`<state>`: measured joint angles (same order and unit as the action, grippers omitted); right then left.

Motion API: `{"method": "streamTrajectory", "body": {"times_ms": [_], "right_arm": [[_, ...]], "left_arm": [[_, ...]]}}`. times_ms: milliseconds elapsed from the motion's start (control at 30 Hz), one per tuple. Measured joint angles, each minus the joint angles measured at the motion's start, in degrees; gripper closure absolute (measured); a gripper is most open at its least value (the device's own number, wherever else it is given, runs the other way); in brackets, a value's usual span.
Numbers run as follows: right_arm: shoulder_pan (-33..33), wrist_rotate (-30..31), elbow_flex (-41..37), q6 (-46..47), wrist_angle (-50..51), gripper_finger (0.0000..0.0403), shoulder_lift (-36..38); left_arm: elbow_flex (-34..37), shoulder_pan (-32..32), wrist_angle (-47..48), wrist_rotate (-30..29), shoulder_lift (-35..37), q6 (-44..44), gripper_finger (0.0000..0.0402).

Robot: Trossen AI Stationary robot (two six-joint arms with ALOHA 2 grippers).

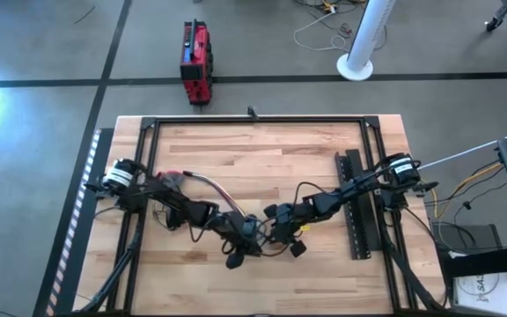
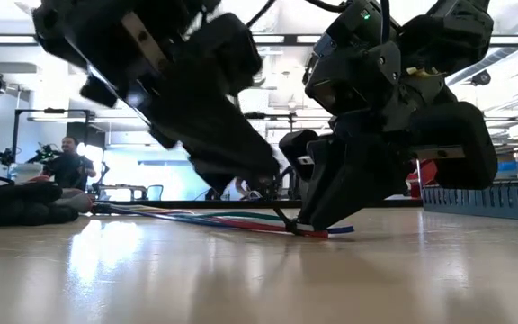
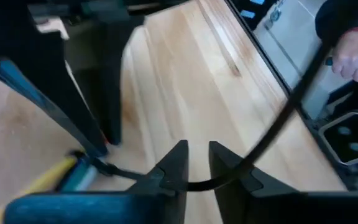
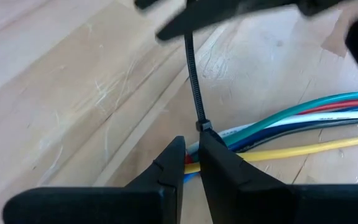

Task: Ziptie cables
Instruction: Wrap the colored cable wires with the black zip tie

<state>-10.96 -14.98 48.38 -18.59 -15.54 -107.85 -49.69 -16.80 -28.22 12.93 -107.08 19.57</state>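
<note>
Left hand [image 3: 196, 163] pinching ziptie [image 4: 193, 78] | right hand [image 4: 191, 158] clamps multicoloured cables [image 4: 303, 121]

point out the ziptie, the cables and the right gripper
ziptie [image 4: 192, 81]: right wrist view, on the straight strip above its head.
cables [image 4: 303, 109]: right wrist view, on the teal wire of the bundle.
right gripper [image 4: 192, 163]: right wrist view, midway between its fingertips, at the ziptie head.

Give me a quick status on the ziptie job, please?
Left hand shut on ziptie tail. Right hand pinching ziptie head at the cables. Ziptie looped round cables, mid-table. Nothing in the way.
</note>
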Motion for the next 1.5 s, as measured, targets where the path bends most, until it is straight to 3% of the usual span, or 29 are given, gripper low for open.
{"method": "streamTrajectory", "body": {"times_ms": [333, 533, 633, 767, 967, 1033, 1133, 1333, 1500], "right_arm": [[-0.02, 1.05, -0.07, 0.18, 0.14, 0.0371, 0.0], [-0.02, 1.25, -0.11, 0.7, 0.16, 0.0371, -0.02], [-0.02, 1.29, -0.11, 0.83, 0.17, 0.0371, -0.02], [-0.03, 1.38, -0.11, 0.99, 0.17, 0.0371, 0.11], [0.0, 2.14, -0.33, 1.07, 1.42, 0.0371, 1.92], [-0.02, 2.51, -0.34, 1.08, 1.75, 0.0371, 2.65], [-0.07, 2.56, -0.35, 1.23, 1.25, 0.0371, 3.36], [-0.76, 2.54, -0.33, 2.17, 0.68, 0.0371, 3.42], [-1.44, 3.64, -0.23, 2.26, 3.05, 0.0371, 6.16]], "left_arm": [[0.0, -7.85, 9.55, -3.54, 8.69, 10.27, 0.0263], [0.0, -14.36, 20.3, -4.46, 16.0, 25.77, 0.0245], [0.0, -18.85, 24.89, -8.22, 20.82, 33.25, 0.0253], [-0.14, -25.31, 30.61, -22.57, 27.0, 36.6, 0.0278], [-0.11, -32.59, 31.57, -51.72, 30.37, 25.19, 0.0318], [-0.09, -33.11, 30.71, -58.84, 29.64, 21.02, 0.0328], [-0.07, -31.98, 30.19, -64.61, 27.03, 18.53, 0.0339], [-0.02, -26.14, 19.2, -63.99, 19.15, 12.84, 0.0343], [-0.02, -21.4, 4.45, -54.65, 11.96, 5.01, 0.0343]]}}
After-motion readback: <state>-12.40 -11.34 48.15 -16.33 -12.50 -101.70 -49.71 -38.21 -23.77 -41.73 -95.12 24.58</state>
